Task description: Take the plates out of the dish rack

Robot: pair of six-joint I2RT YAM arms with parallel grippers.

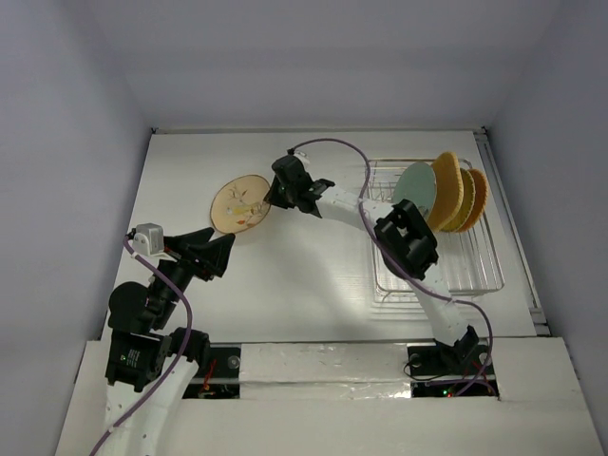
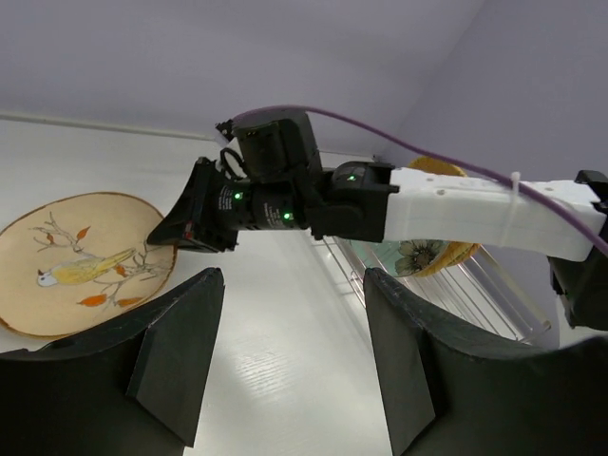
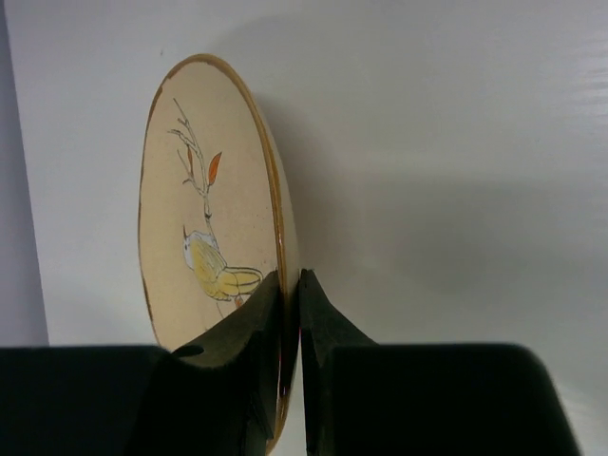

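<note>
My right gripper (image 1: 274, 196) is shut on the rim of the cream round plate (image 1: 237, 205) with a bird and branch print, left of the table's middle. In the right wrist view the fingers (image 3: 267, 313) pinch the plate's edge (image 3: 199, 190). I cannot tell whether the plate touches the table. The silver wire dish rack (image 1: 465, 271) stands at the right. It holds the pale green plate (image 1: 415, 185) and three orange-yellow plates (image 1: 448, 190) upright. My left gripper (image 1: 224, 253) is open and empty, below the cream plate (image 2: 76, 261).
The right arm (image 1: 347, 204) reaches from the rack side across the table's middle. In the left wrist view it crosses above my open left gripper (image 2: 293, 275), with the rack (image 2: 475, 299) behind it. The table's raised right edge (image 1: 518, 237) runs beside the rack.
</note>
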